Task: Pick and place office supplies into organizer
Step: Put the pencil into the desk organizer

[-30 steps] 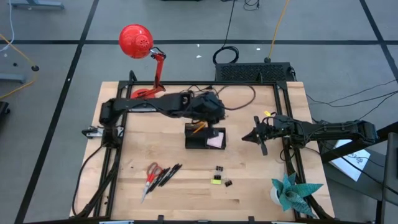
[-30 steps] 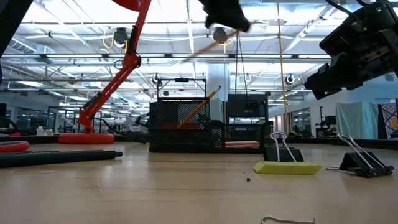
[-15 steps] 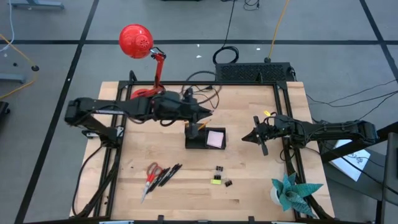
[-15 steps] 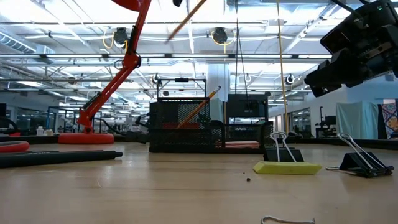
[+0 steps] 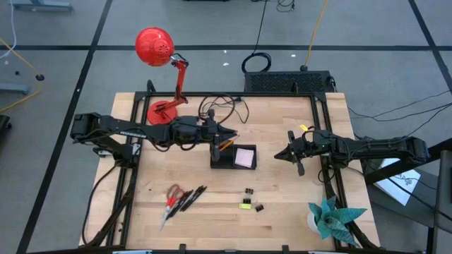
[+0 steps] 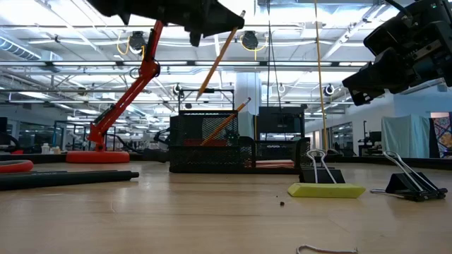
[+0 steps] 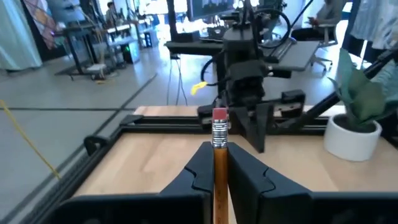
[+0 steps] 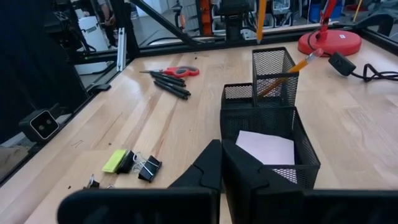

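My left gripper (image 5: 223, 134) (image 7: 217, 154) (image 6: 215, 21) hovers above the back left of the black mesh organizer (image 5: 233, 156) (image 6: 212, 144) (image 8: 267, 118), shut on an orange pencil (image 6: 217, 56). A second pencil (image 8: 292, 70) leans in the organizer's tall compartment, and a pale pad (image 8: 266, 148) lies in the low section. Red scissors (image 5: 171, 196) and black pens (image 5: 192, 199) lie on the table's near left. Binder clips (image 5: 250, 192) and a yellow-green piece (image 5: 245, 204) (image 6: 326, 190) lie near the middle. My right gripper (image 5: 292, 154) (image 8: 221, 152) waits shut, right of the organizer. My left gripper pinches the pencil between its two fingers (image 7: 239, 168), close below the eraser end (image 7: 219, 127), which sticks out past the fingertips. The fingers come roughly level from the table's left. The pencil is lifted clear and tilted, its lower end (image 6: 200, 92) above the tall compartment.
A red desk lamp (image 5: 157, 49) stands at the far left, its base (image 5: 164, 109) on the table. A teal paper plant (image 5: 332, 215) sits at the near right corner. A black box with cables (image 5: 286, 81) lies beyond the far edge. Bare wood spreads around the organizer.
My left arm has drawn back toward the table's left edge, and its gripper has moved left, still above the organizer's back. The held pencil has tipped from nearly level to steeply slanted and has come lower over the tall compartment.
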### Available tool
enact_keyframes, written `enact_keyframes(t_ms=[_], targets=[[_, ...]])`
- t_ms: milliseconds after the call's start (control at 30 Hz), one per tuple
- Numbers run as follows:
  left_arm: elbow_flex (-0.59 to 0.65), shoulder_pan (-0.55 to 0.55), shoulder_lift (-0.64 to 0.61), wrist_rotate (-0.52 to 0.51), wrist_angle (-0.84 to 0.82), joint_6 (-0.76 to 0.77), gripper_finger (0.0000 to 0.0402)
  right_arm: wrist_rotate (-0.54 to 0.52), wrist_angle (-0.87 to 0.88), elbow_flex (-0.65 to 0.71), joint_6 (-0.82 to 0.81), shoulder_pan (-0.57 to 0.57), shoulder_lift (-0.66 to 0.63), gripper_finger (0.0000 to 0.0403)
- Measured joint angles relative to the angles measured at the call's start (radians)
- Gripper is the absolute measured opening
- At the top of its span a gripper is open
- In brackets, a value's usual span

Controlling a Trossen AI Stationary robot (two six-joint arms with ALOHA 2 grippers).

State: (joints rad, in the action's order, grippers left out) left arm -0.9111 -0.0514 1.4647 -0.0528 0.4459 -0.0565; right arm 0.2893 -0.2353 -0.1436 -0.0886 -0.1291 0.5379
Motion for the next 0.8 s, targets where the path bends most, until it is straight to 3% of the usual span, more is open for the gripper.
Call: enact_keyframes(t_ms=[567, 800], targets=[[0.26, -0.05, 0.0, 0.001, 0.296, 0.006, 0.0029, 0.0, 0.001, 0.0, -0.001, 0.0, 0.0, 0.0004], [0.286, -0.049, 0.029, 0.0, 0.338, -0.01, 0.0028, -0.002, 0.0, 0.0, 0.002, 0.0, 0.0, 0.0004]])
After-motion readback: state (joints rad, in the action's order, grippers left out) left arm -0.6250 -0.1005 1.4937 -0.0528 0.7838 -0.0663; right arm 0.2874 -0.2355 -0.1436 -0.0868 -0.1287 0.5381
